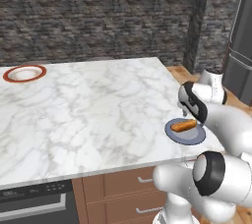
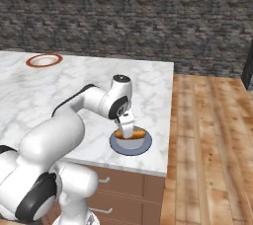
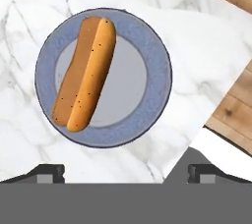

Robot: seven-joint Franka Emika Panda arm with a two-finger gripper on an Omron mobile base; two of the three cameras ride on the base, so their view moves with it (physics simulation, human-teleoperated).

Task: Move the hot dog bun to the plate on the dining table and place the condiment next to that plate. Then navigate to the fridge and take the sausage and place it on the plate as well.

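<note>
The orange-tan hot dog bun lies on a small grey-blue dish at the near right corner of the marble dining table. My gripper hangs just above the dish, pointing down, open with nothing between its fingers. In the hand view the bun sits ahead and left of centre. The red-rimmed white plate stands empty at the far left of the table. The condiment and the sausage are out of view.
The table's right edge runs close beside the dish, with wooden floor beyond it. Brown drawers and a dark oven front sit under the near edge. The grey fridge stands at the far right against the stone wall.
</note>
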